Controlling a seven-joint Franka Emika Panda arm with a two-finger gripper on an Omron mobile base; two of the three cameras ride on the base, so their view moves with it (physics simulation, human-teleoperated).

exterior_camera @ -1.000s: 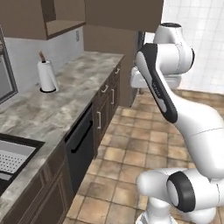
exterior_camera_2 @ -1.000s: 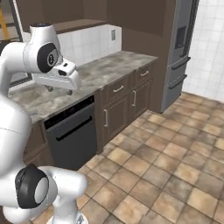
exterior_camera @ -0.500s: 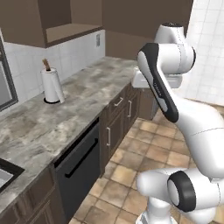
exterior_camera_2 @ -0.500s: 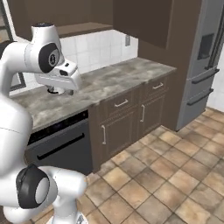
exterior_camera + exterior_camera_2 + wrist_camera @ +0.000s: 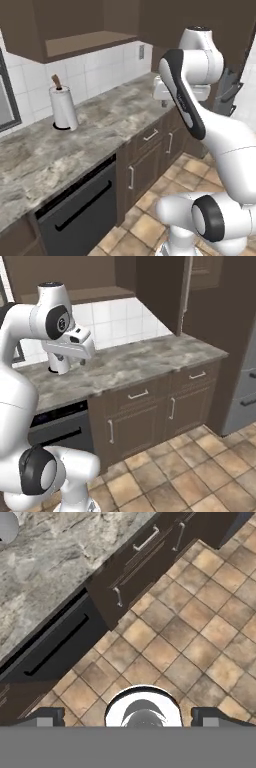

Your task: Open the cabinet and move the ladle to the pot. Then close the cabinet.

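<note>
The gripper (image 5: 128, 716) hangs in front of the grey marbled worktop (image 5: 100, 125), pointing down at the tiled floor (image 5: 200, 627). In the hand view its two dark fingertips (image 5: 46, 716) sit far apart at the bottom corners, so the jaws stand wide with nothing between them. In the base views the fingertips show below the hand's white body (image 5: 70, 345).

Below the gripper and toward the wall runs the worktop. Under its edge is the black dishwasher front (image 5: 55, 644) with a long dark bar handle, and beside that the dark brown base cabinets (image 5: 150, 416) with short silver handles. These carry no readable lettering, and no brand or label can be made out anywhere in the views.

The cabinet (image 5: 55, 25) hangs on the wall above and beyond the gripper, well apart from it. In the left base view its dark brown underside and lighter brown bottom panel show above the white tile backsplash (image 5: 100, 70). In the right base view a tall dark door with a long vertical silver bar handle (image 5: 186, 286) stands up and off to the gripper's far side. Whether the doors are closed cannot be told for certain.

A white paper-towel roll (image 5: 65, 107) with a brown tip stands upright on the worktop near the wall, beyond the gripper.
</note>
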